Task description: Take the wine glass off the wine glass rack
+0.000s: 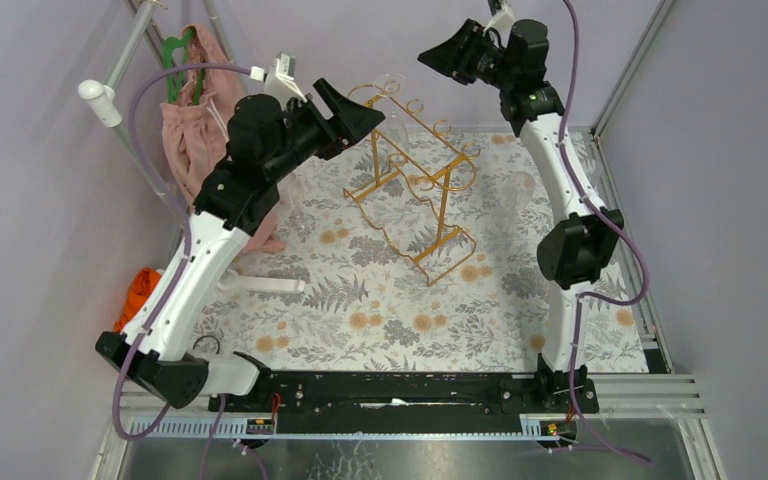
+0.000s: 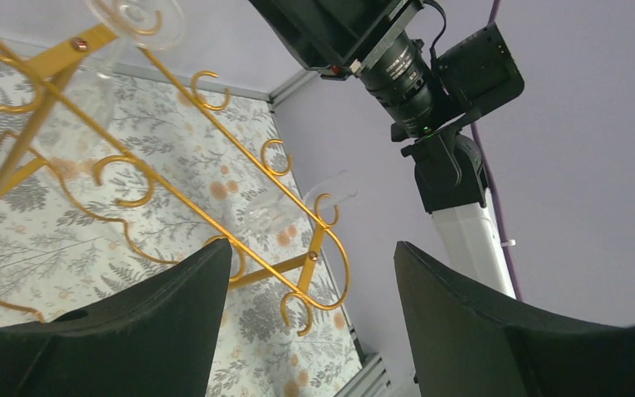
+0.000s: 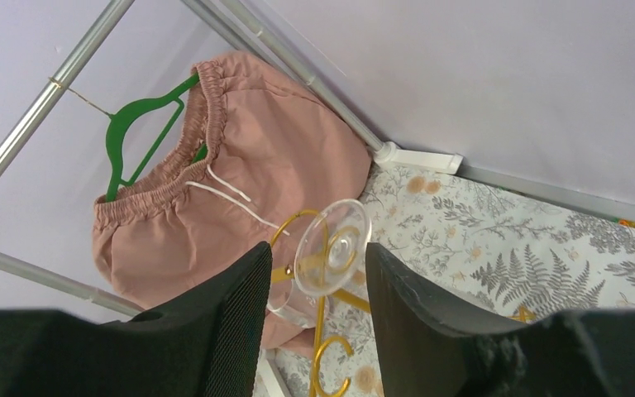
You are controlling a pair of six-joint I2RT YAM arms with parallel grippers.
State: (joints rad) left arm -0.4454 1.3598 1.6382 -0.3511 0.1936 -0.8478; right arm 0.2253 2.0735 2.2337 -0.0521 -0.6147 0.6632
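The gold wire wine glass rack point(image 1: 415, 185) stands on the flowered table cover. A clear wine glass point(image 1: 392, 88) hangs upside down at its far left end, its round foot on top. My left gripper point(image 1: 360, 105) is open and empty, raised just left of that end. In the left wrist view the rack point(image 2: 215, 223) runs ahead of the gripper point(image 2: 307, 248), with the glass point(image 2: 136, 16) at the upper left. My right gripper point(image 1: 438, 45) is open and empty, high behind the rack. In the right wrist view the glass foot point(image 3: 331, 248) shows beyond the gap of the gripper point(image 3: 318, 256).
A pink cloth point(image 1: 195, 135) on a green hanger point(image 1: 175, 55) hangs from a metal stand at the back left, near my left arm. A second clear glass point(image 2: 298, 203) is on the table to the right of the rack. An orange object point(image 1: 138, 290) lies at the left edge.
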